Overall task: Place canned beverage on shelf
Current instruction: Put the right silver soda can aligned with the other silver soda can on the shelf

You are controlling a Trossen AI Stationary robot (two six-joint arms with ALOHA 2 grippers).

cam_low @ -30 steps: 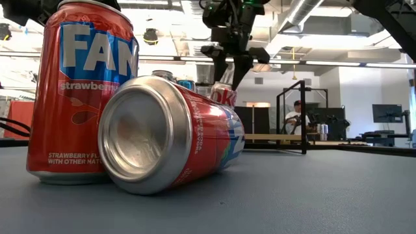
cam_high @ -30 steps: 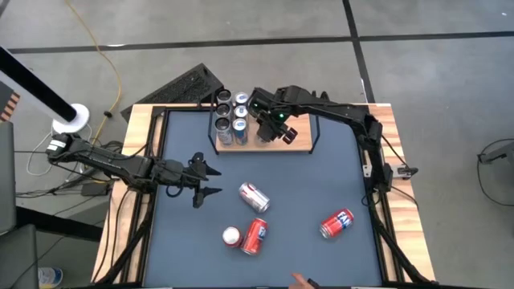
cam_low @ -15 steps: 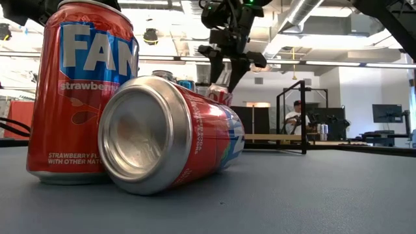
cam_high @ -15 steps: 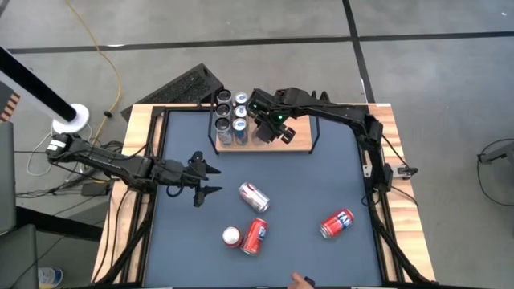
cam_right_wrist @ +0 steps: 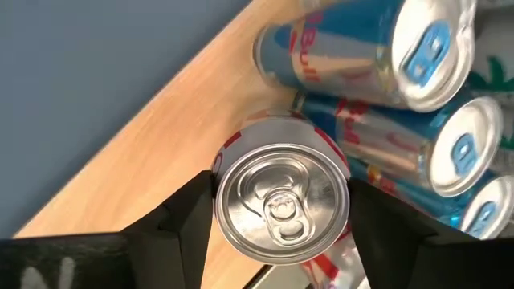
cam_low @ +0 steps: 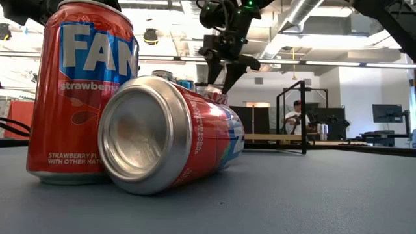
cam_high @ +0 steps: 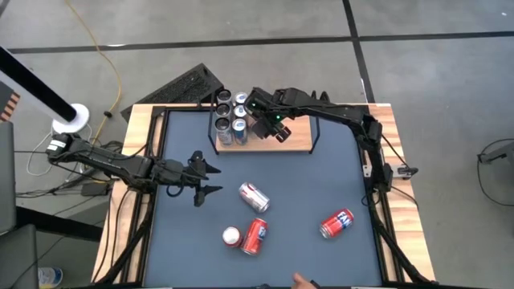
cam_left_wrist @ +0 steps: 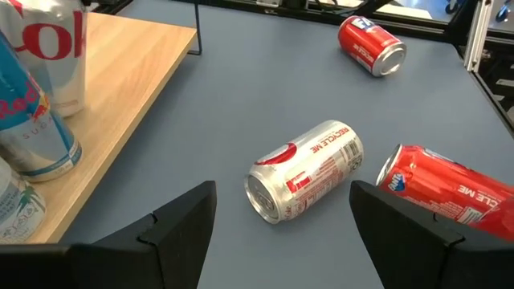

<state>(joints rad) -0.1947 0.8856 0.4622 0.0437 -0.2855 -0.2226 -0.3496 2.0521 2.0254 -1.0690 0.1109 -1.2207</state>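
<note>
The shelf (cam_high: 299, 138) is a light-wood board with black rod uprights at the table's far edge. Several cans (cam_high: 229, 116) stand at its left end. My right gripper (cam_high: 270, 125) is over the board just right of them, opening around a silver-and-red can (cam_right_wrist: 281, 201). My left gripper (cam_high: 207, 181) is open and empty over the table's left part. A silver can (cam_high: 254, 197), a red can (cam_high: 257, 236) and a red Fanta can (cam_high: 337, 224) lie on their sides on the mat. Another can (cam_high: 231, 236) stands upright. My right gripper is opening around the can's side wall just below its top rim (cam_right_wrist: 221, 205), its two fingers (cam_right_wrist: 186, 221) one on each side. The fingers come from above, pointing down. The can stays upright beside the blue cans (cam_right_wrist: 401, 88). Whether its base rests on the board, I cannot tell.
In the low view the lying red can (cam_low: 169, 133) hides the silver-and-red can's base. The board's right half (cam_high: 301, 132) is bare. A person's hand (cam_high: 301, 281) shows at the table's near edge.
My right gripper has carried the silver-and-red can a little toward the table's left edge, closer to the cans standing on the shelf. The can stays upright between the opening fingers.
</note>
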